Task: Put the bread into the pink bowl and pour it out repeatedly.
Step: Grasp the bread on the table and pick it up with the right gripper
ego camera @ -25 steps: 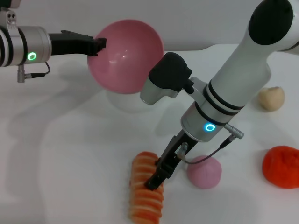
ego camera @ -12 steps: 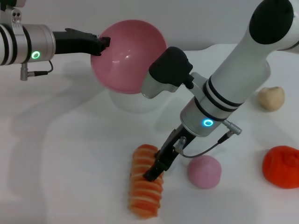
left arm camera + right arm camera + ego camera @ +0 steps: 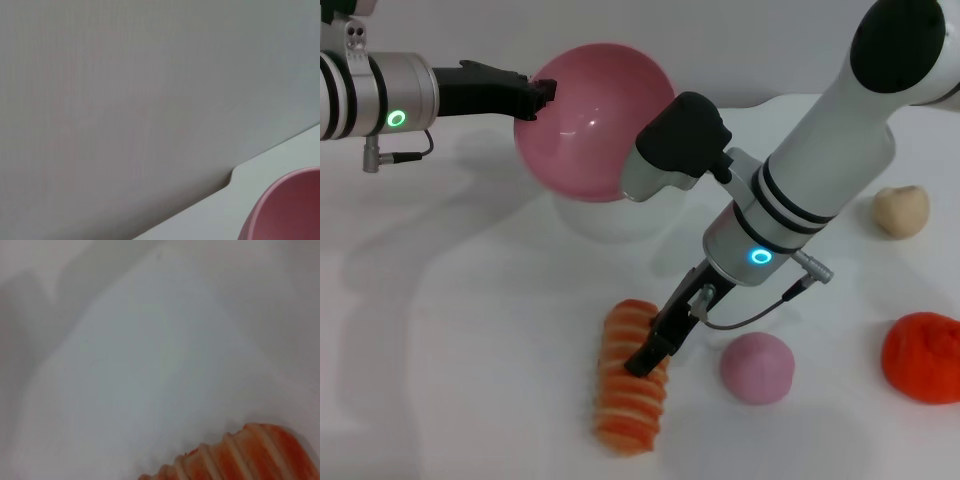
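The pink bowl (image 3: 595, 120) hangs above the back of the white table, tipped so that its hollow inside faces me. My left gripper (image 3: 538, 98) is shut on its rim from the left. A part of the bowl also shows in the left wrist view (image 3: 290, 210). The bread (image 3: 628, 400), orange-red and cream striped, is at the front middle of the table. My right gripper (image 3: 645, 362) reaches down onto its middle from the right and is closing on it. One end of the bread shows in the right wrist view (image 3: 250, 455).
A small pink ball (image 3: 756, 367) lies just right of the bread, close to the right gripper. An orange-red lumpy toy (image 3: 922, 357) lies at the right edge and a beige lump (image 3: 901, 210) at the back right. A pale rounded shape (image 3: 610, 218) sits under the bowl.
The right gripper and the bread have shifted slightly away from the front edge and to the left together. The bowl and left gripper moved a little to the right, then held still.
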Controlling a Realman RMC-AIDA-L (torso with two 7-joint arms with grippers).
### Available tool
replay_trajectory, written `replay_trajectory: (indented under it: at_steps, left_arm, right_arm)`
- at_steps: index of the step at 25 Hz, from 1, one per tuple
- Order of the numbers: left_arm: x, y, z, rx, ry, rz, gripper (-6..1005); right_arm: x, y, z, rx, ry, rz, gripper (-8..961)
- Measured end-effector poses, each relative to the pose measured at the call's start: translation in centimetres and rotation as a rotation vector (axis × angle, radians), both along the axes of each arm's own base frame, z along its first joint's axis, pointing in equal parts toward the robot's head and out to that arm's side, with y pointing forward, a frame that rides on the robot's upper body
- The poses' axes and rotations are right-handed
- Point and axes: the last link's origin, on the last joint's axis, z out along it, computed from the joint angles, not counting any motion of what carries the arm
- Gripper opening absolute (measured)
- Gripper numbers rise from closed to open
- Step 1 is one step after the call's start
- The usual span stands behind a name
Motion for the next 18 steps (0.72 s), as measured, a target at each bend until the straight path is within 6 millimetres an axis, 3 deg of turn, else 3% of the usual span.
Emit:
replay_trajectory:
  at_steps: [11, 18]
  left_arm:
    - [0.0, -0.01, -0.01, -0.001, 0.001, -0.001, 48]
    - [-0.02, 0.04, 0.04, 0.004, 0.006, -0.006, 48]
  right_arm:
    - [0.33, 0.15, 0.08, 0.014, -0.009, -0.003, 609]
    - [0.42, -0.02, -0.03, 0.003, -0.029, 0.01, 485]
